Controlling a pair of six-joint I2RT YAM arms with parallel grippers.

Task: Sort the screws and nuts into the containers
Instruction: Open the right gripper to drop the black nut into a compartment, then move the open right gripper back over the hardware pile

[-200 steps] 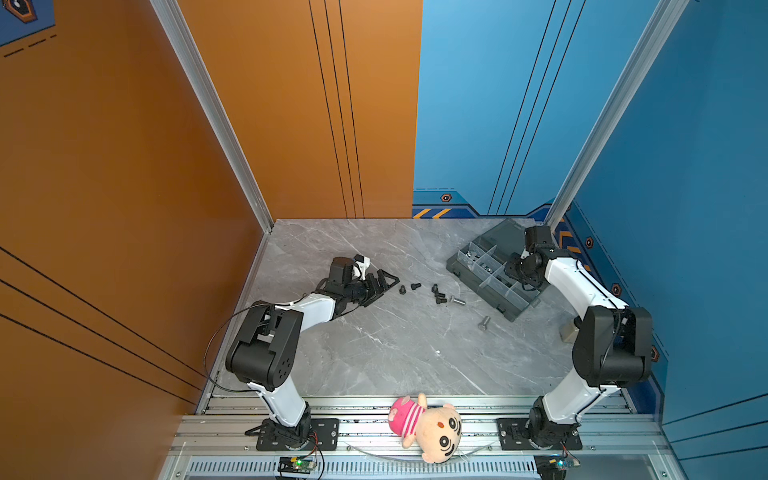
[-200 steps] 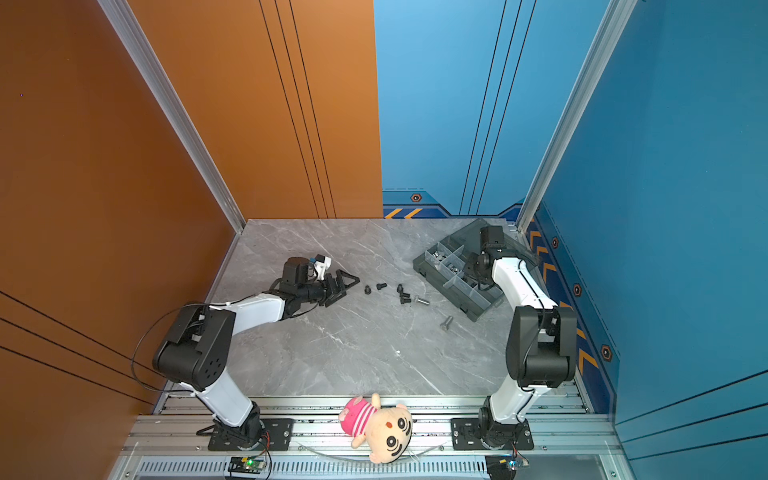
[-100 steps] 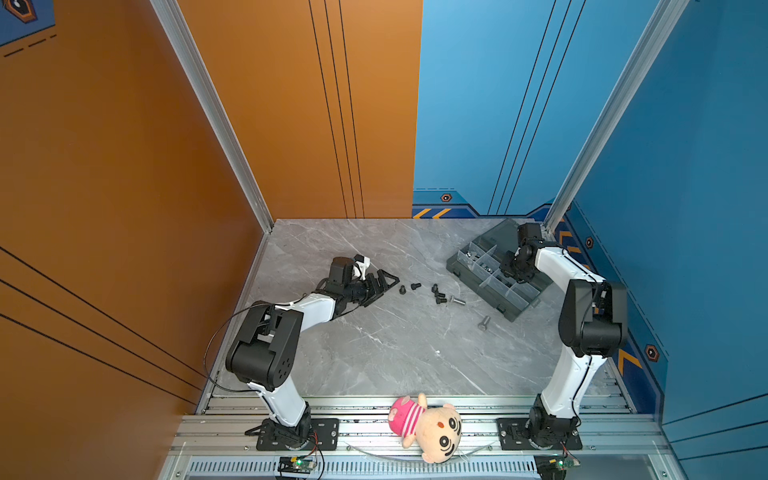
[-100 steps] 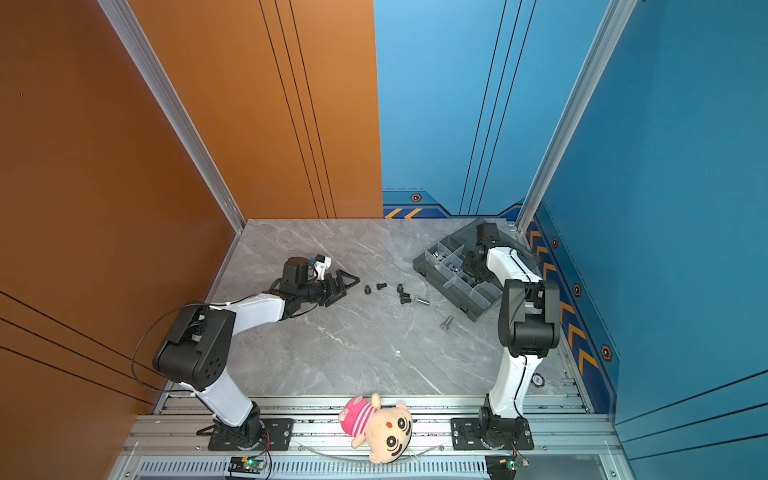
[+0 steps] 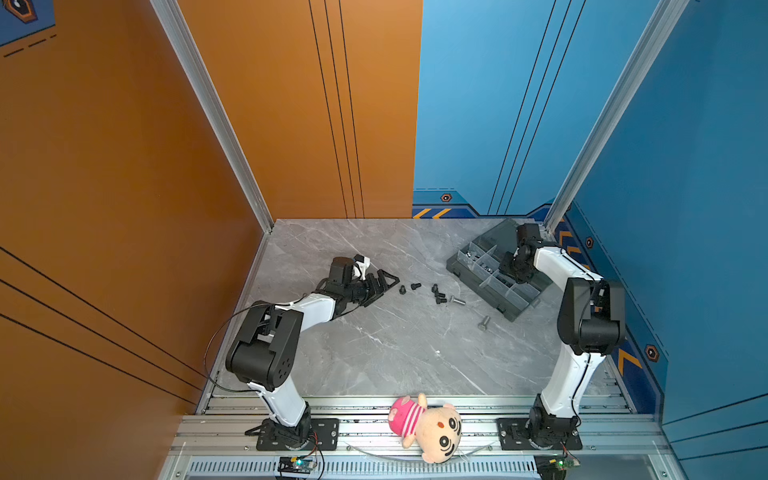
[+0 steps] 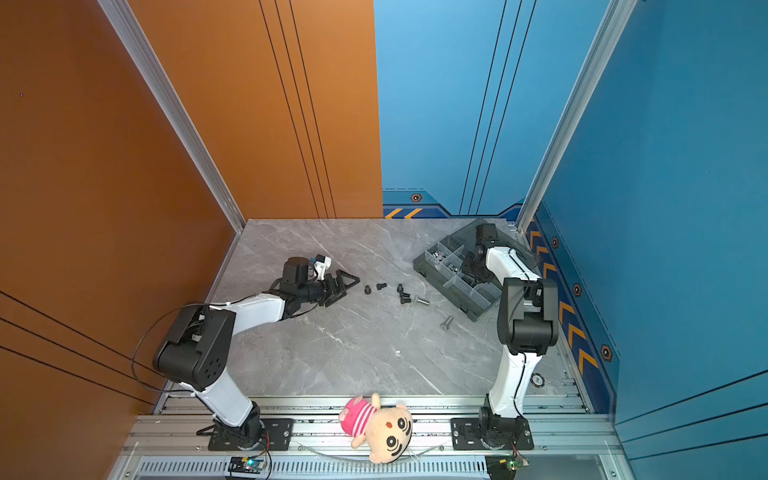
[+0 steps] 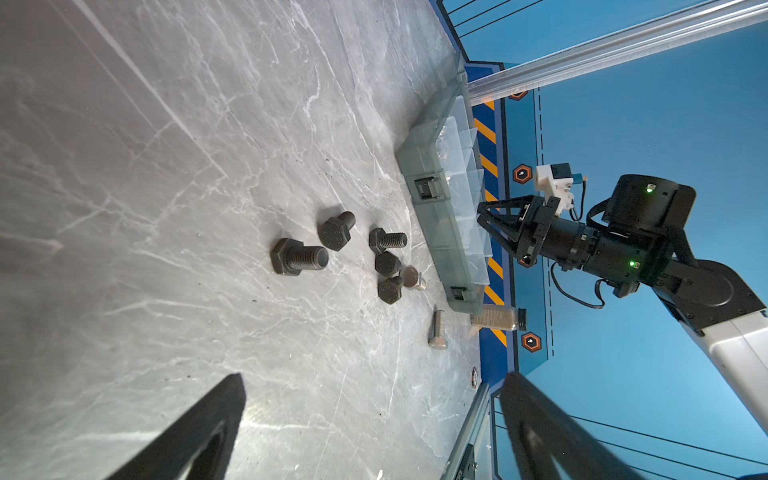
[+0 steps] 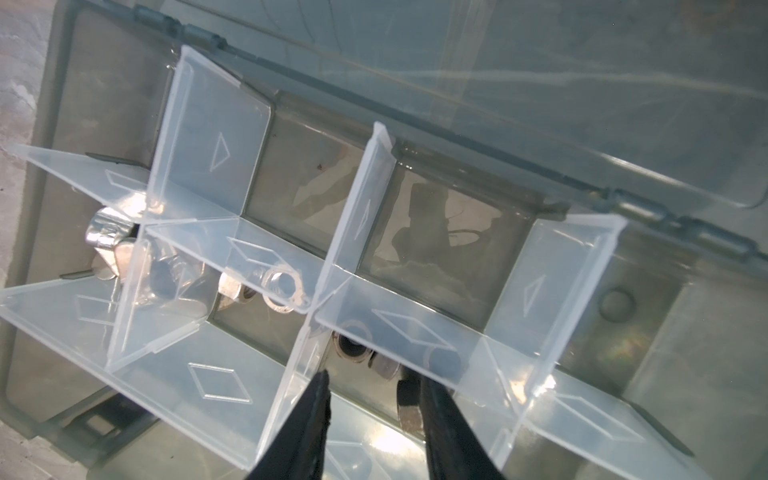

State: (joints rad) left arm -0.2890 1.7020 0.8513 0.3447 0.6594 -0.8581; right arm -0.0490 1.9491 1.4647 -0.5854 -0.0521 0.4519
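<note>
Jaws spread wide and empty, the left gripper (image 5: pixel 380 286) hangs low at nine o'clock on the table, aimed toward three o'clock. Five black screws (image 7: pixel 299 257) lie just beyond its tips, two apart and three bunched close. A small silver screw (image 5: pixel 458 300) lies right beside the bunch. A larger silver screw (image 5: pixel 483 322) sits alone at five o'clock from it.

The organizer box (image 5: pixel 484 296) stands at two o'clock with its lid tipped back. The right gripper (image 8: pixel 365 376) reaches down over a compartment in the middle row, claw released with a clear gap between the fingers. A silver hex piece shows against one finger, but I cannot tell whether it clings there or lies on the compartment floor. Nuts (image 8: pixel 352 348) rest in that compartment and in the one next to it.

Likely trouble:
- A piece stuck to the finger could ride out on withdrawal and drop into the wrong compartment or onto the table.
- The fingers stand close to the clear dividers, so a slanted lift could catch one and shift the light box.
- On the left, a low sweep into the bunch would probably send the round-shanked screws rolling away.
</note>
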